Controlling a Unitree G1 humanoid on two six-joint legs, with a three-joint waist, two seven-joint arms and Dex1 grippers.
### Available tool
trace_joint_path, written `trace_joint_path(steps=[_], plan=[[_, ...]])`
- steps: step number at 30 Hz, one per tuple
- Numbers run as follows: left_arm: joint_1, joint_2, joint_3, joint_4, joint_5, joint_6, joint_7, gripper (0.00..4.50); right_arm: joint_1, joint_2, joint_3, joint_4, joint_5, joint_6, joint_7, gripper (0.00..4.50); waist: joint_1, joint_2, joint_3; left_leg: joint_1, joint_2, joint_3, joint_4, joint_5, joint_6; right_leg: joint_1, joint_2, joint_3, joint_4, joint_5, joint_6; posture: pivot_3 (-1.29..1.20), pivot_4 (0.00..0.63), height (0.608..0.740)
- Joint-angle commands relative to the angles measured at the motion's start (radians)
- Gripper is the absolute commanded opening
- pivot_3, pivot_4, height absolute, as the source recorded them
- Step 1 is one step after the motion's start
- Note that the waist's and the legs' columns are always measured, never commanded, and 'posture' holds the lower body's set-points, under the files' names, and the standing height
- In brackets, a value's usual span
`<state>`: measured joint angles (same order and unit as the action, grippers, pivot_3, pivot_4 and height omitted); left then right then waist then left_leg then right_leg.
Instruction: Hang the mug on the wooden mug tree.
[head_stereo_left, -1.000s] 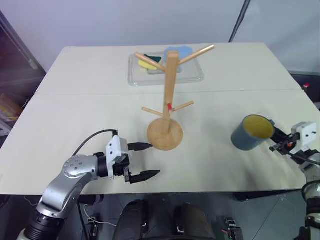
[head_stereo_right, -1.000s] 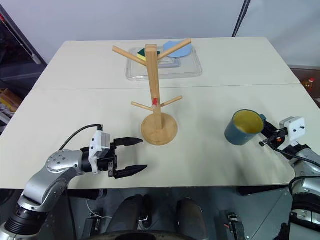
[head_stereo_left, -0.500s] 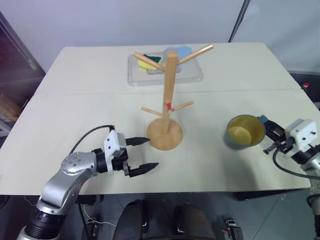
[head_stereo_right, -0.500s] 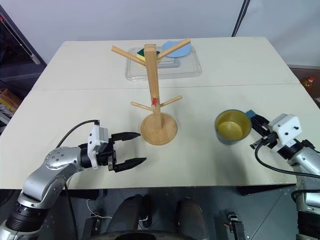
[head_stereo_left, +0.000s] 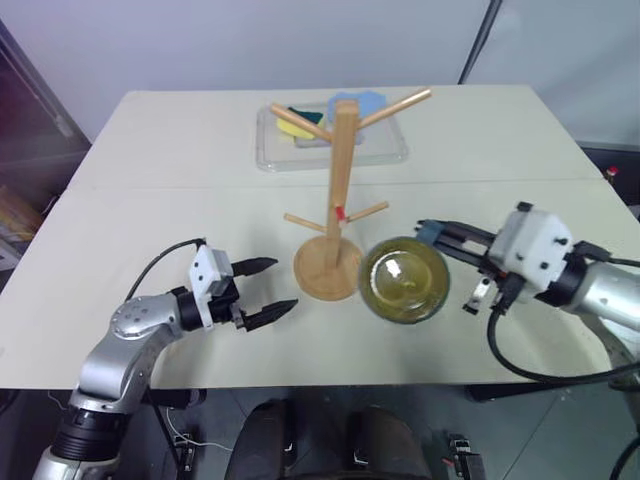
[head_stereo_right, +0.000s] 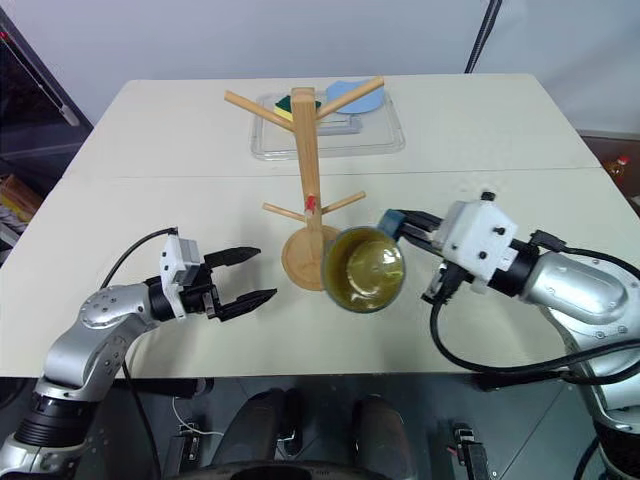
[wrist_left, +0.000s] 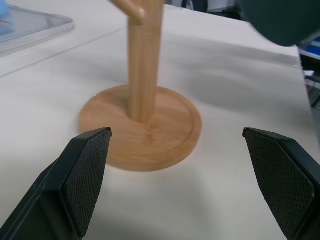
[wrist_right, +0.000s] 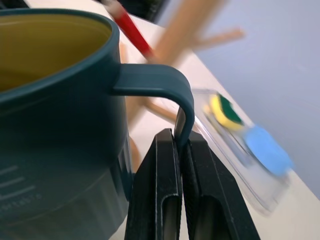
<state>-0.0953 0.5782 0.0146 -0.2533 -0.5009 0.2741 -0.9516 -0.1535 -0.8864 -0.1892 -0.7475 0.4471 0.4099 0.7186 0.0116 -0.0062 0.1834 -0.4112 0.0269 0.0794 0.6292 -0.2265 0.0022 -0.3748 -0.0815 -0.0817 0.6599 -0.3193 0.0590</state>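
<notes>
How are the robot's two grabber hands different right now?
The left gripper has its fingers spread open and holds nothing, while the right gripper is pinched shut on the handle of the mug. The left gripper sits low by the round base of the wooden mug tree, while the right gripper holds the mug up beside the tree's post, on the opposite side. Both have two black fingers and point in toward the tree.

place: lab or test room | evidence: plain pale bench made of 2 joined tops, bare grey wall, dark stand pole, clear tray of coloured props, loose cable
</notes>
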Motion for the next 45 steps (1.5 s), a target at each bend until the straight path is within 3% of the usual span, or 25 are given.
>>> trace_joint_path(steps=[1,16,45], plan=[[-0.005,0.0,0.028,-0.016,-0.004,-0.02,0.007,4.5,-0.072,-0.013,0.047,-0.057,0.004,0.072,-0.031,0.07,0.0,-0.001,0.0,0.0,0.0,0.0,0.0,0.0,0.0,0.0,0.0,0.0,0.0,0.0,0.0,0.0,0.15,0.74],[-0.007,0.015,0.071,-0.02,-0.011,-0.011,0.027,4.5,-0.326,0.025,0.216,-0.102,-0.039,0.306,-0.122,0.07,-0.004,-0.001,0.001,-0.011,0.0,0.0,0.002,0.0,0.001,-0.01,-0.001,0.0,0.0,0.001,-0.001,0.0,0.15,0.74],[-0.015,-0.013,0.049,0.001,-0.001,-0.023,0.023,4.5,-0.534,0.11,0.37,-0.165,-0.06,0.654,-0.227,0.07,-0.01,-0.001,0.0,-0.015,0.0,0.0,0.005,0.0,0.001,-0.015,0.0,0.0,0.005,0.002,0.0,0.0,0.15,0.74]])
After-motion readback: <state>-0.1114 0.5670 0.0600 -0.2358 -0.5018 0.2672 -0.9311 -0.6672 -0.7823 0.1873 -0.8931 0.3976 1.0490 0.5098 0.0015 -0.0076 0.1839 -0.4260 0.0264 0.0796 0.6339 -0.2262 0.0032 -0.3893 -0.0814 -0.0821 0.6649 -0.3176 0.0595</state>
